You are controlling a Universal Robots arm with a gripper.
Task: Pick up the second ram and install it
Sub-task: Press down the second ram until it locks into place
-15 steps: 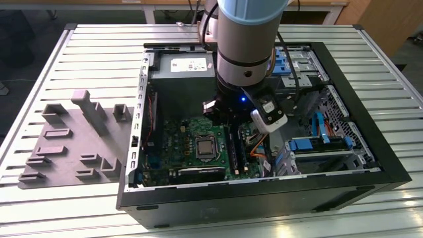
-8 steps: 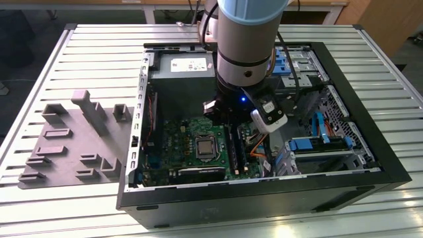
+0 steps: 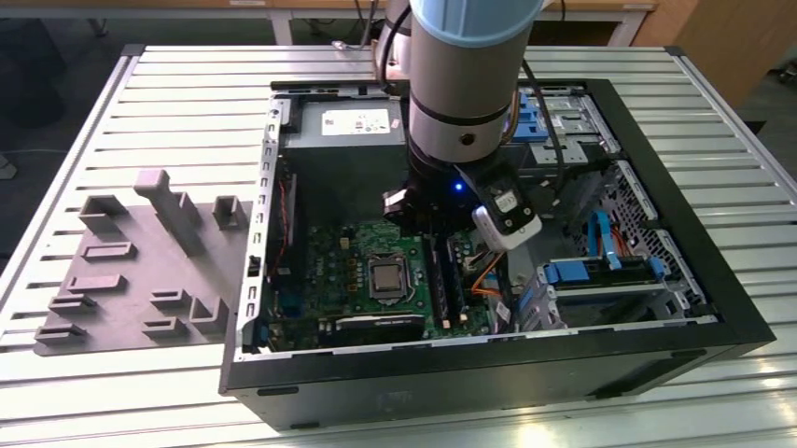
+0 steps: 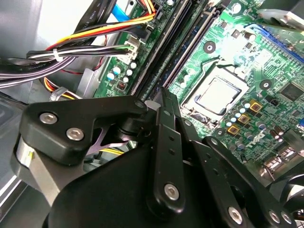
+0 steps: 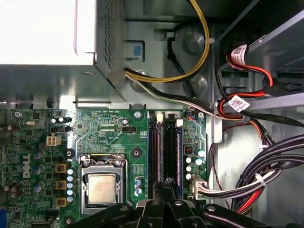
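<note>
Gripper (image 5: pixel 166 183) over two slots (image 5: pixel 161 152); one CPU (image 5: pixel 101 188)

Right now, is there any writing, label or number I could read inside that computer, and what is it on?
On the grey power supply, a white label: too small to read.
The white cable tags: print blurred, unreadable.
On the motherboard: a white maker's mark and tiny lettering, none clear enough to quote.

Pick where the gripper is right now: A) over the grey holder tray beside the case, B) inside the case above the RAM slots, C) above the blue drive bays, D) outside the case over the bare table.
B: in the first wrist view the gripper sits directly over the RAM slots on the motherboard.
</note>
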